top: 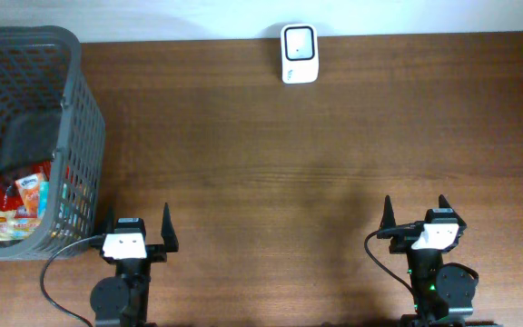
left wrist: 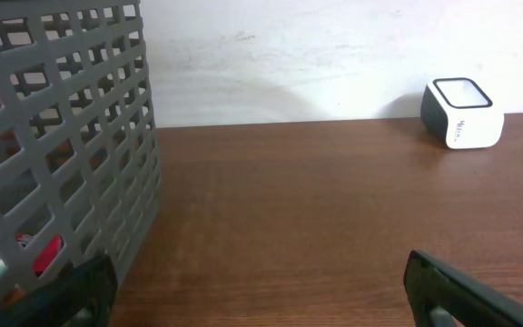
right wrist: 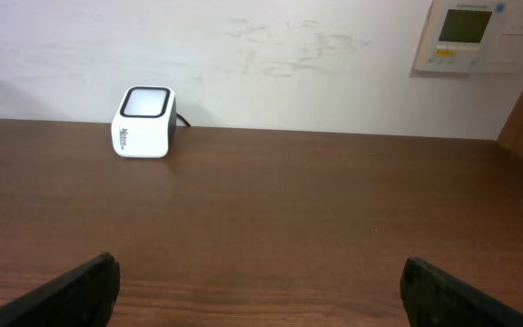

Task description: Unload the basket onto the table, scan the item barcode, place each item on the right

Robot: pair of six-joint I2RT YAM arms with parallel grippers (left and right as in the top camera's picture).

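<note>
Overhead: dark wood-grain desk (top: 271, 173), white wall (right wrist: 271, 64) along its far edge. Right wrist view shows a wall panel (right wrist: 473, 36) with a small screen.

Grey mesh basket (top: 84, 136) stands at the desk's left end, snack packets (top: 24, 195) lying in its bottom. White scanner (top: 298, 54) sits at the far edge by the wall.

Left claw (top: 138, 218) spread wide, empty, at the near edge just beside the basket's near corner; the packets lie inside the basket, apart from it.

Right claw (top: 416, 204) likewise spread and empty, well apart from scanner and basket.
</note>
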